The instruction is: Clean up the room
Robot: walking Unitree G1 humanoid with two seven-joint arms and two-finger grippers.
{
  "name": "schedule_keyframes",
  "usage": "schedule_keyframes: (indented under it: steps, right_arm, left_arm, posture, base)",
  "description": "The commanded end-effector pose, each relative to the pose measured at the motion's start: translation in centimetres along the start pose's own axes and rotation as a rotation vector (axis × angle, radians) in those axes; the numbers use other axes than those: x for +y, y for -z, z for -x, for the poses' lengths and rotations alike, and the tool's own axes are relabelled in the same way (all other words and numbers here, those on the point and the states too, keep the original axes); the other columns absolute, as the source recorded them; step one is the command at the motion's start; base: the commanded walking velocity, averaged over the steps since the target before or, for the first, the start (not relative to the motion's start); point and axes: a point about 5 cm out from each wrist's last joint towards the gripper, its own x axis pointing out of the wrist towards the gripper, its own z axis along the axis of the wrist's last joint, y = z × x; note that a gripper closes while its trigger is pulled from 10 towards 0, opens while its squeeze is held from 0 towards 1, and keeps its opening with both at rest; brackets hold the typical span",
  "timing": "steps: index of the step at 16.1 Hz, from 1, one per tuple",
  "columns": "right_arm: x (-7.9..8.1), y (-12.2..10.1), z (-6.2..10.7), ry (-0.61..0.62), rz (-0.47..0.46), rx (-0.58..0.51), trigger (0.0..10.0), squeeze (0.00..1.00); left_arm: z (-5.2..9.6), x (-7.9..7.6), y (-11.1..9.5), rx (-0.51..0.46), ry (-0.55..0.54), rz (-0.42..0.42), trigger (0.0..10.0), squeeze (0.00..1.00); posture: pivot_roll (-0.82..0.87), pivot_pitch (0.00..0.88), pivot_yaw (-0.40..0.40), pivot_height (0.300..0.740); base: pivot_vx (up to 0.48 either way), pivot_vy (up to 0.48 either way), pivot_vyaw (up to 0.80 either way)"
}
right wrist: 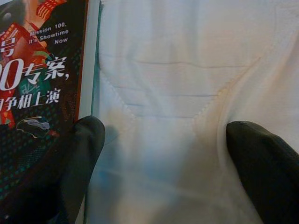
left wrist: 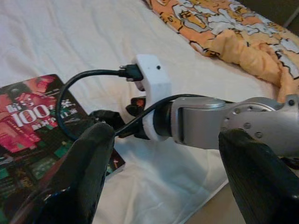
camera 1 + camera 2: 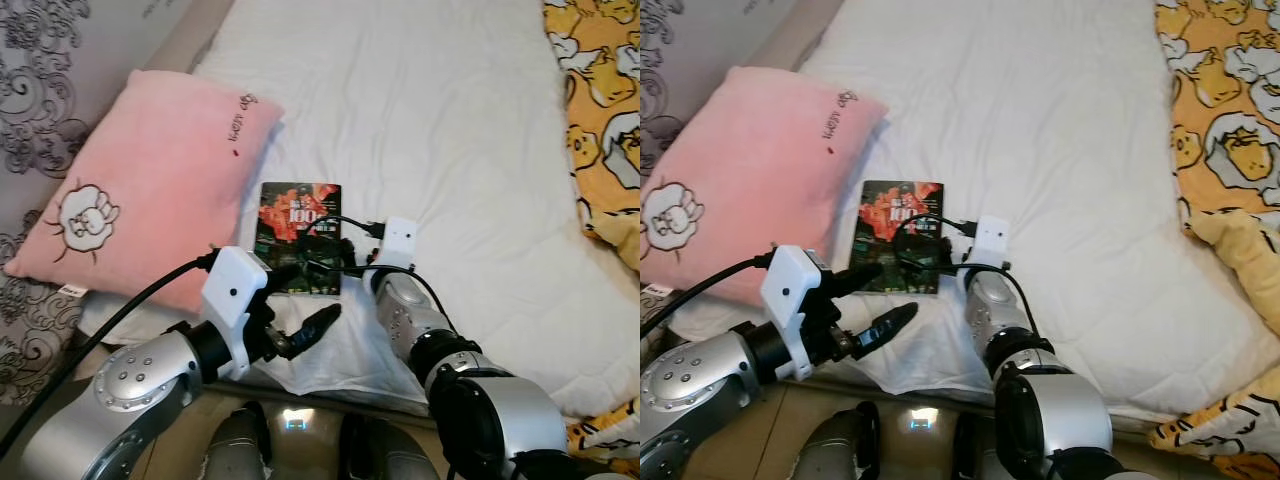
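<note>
Book (image 3: 299, 236) on the bed (image 3: 450, 150) looks thin, stiff and light; right tool (image 1: 159, 154), fingers wide, should pinch its edge.

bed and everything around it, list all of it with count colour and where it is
book: 1, dark cover with red and white print, flat on the white sheet near the bed's front edge
pillow: 1, pink with a sheep drawing, on the robot's left side of the bed beside the book
sheet: 1, white, covering the mattress
blanket: 1, yellow-orange with a cartoon print, along the right side of the bed
left gripper: 1, black fingers, open, low near the bed's front edge
right gripper: 1, black fingers, open, at the book's right edge on the sheet
</note>
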Motion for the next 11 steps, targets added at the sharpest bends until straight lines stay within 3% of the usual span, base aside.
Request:
schedule_keyframes:
  steps: [1, 8, 11]
  right_arm:
    - [2.0, 1.6, 0.3, -0.078, 0.003, 0.071, 10.0, 0.00]
    - [4.3, 2.0, 0.5, -0.119, -0.057, 0.093, 10.0, 0.00]
    - [5.5, 1.8, 0.6, -0.164, -0.025, 0.085, 10.0, 0.00]
  left_arm:
    - [0.4, -0.1, 0.1, 0.010, -0.010, -0.008, 10.0, 0.00]
    - [0.4, 0.6, 0.6, 0.035, -0.029, -0.019, 10.0, 0.00]
    - [0.2, 0.6, 0.8, 0.035, -0.032, -0.020, 10.0, 0.00]
  posture:
    - [0.37, 0.260, -0.070, 0.740]
    - [0.37, 0.243, -0.082, 0.740]
    - [0.36, 0.233, -0.091, 0.740]
  base:
    - [0.000, 0.000, 0.00]
    - [0.000, 0.000, 0.00]
    - [0.000, 0.000, 0.00]
